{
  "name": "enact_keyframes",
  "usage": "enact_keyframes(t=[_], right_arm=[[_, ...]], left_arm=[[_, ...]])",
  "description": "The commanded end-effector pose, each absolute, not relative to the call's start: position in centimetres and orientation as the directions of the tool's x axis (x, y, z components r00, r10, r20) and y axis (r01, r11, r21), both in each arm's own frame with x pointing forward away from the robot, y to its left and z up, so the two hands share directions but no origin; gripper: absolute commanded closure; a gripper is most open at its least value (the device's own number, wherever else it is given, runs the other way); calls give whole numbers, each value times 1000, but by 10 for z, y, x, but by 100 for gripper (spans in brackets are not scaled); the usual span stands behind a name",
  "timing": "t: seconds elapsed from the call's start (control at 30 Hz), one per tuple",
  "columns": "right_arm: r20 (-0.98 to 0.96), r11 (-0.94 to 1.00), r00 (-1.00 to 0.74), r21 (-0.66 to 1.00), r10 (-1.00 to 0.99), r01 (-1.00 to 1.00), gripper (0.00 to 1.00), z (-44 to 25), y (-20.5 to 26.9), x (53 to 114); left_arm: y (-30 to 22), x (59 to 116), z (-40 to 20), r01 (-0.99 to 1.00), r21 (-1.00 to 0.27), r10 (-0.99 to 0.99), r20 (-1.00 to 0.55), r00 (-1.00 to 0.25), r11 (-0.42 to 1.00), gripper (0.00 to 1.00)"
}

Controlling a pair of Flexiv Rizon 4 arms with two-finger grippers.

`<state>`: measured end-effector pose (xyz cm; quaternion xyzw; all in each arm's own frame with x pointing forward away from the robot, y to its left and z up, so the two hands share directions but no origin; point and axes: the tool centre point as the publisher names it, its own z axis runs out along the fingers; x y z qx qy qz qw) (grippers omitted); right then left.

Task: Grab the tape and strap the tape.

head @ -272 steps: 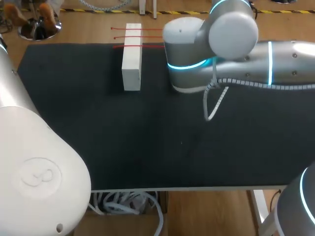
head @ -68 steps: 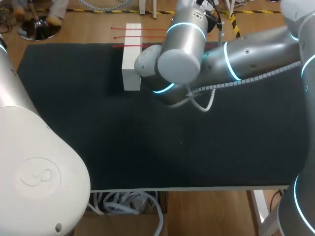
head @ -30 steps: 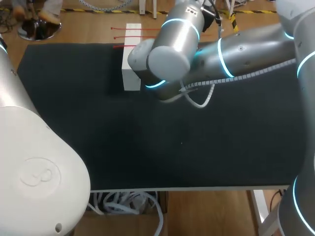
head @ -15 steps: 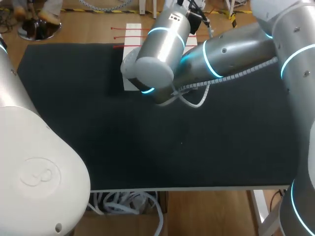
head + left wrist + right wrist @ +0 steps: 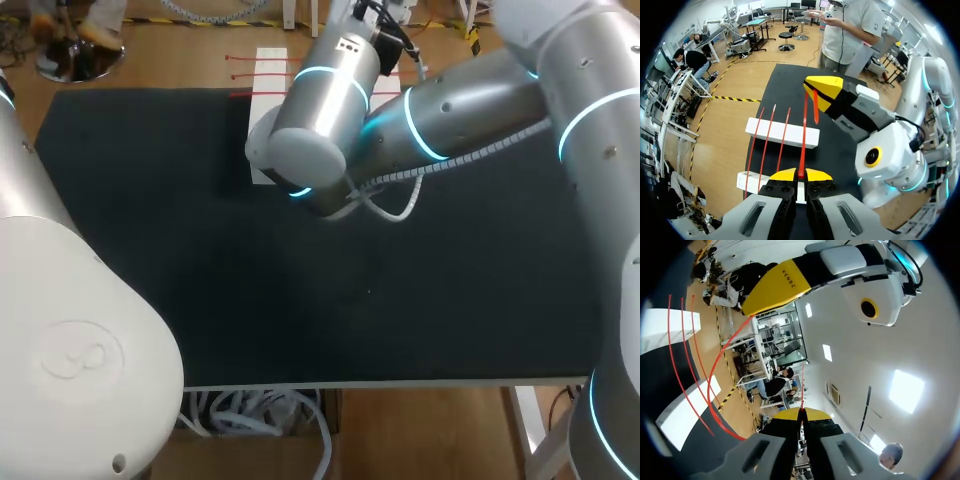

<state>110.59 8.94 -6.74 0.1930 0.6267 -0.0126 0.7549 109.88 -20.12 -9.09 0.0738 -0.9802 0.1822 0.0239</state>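
Left gripper (image 5: 799,174) clamped on tape (image 5: 803,135) end | right gripper (image 5: 801,412) pinching other end | right arm (image 5: 450,95) swung left over block (image 5: 271,62) | loop likely forming for strapping

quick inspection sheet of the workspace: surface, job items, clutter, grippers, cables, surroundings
surface: black mat covering the table
job's things: one red strap spanning between both grippers; three spare straps lying across two white blocks at the table's far edge
clutter: nothing seen
grippers: left gripper shut on the red strap; right gripper shut on the same strap, a short tail poking past its tips
cables: grey coiled cable running along the right arm
surroundings: nothing seen touching or reaching over the table
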Motion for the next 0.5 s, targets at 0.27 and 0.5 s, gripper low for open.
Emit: enact_keyframes(t=[0.27, 0.5], right_arm=[[-954, 929, 223, 259, 202, 264, 100, -69, 103, 1106], [-955, 931, 226, 248, 190, 267, 100, -71, 108, 1107]], left_arm=[[-202, 1100, -90, -154, -348, -135, 76, -988, 925, 100], [-202, 1100, -90, -154, -348, -135, 76, -988, 925, 100]])
